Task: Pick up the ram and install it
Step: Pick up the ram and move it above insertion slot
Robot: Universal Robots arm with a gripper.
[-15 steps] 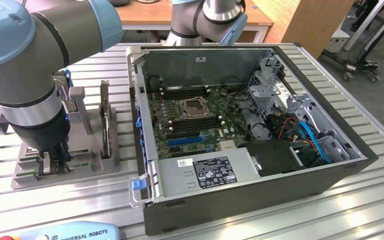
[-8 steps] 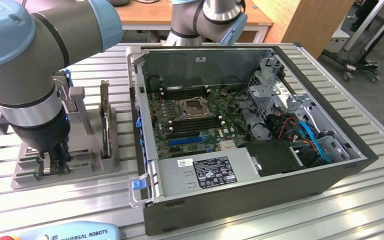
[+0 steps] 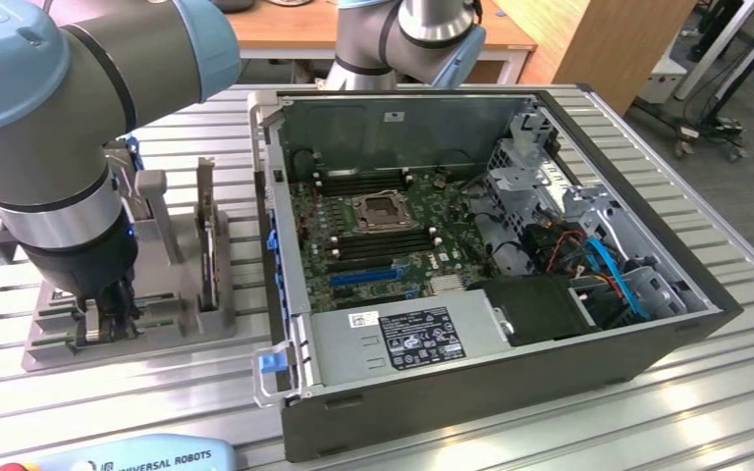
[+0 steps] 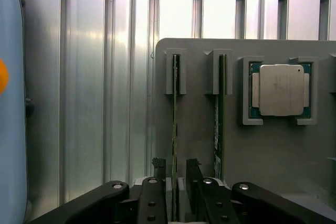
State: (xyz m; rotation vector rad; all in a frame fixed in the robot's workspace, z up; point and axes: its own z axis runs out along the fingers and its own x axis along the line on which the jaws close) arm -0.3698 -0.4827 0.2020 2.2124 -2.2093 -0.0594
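The hand [image 4: 175, 170], fingers apart, straddles one ram [image 4: 175, 124]; a second stick [image 4: 221, 119] and processor [image 4: 281, 90] stand beside.

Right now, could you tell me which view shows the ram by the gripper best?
The wrist view: the ram stands on edge in the grey holder, its long edge plain to see, with the open gripper straddling it. The exterior view gives the holder from farther off, with the arm in front of that slot.
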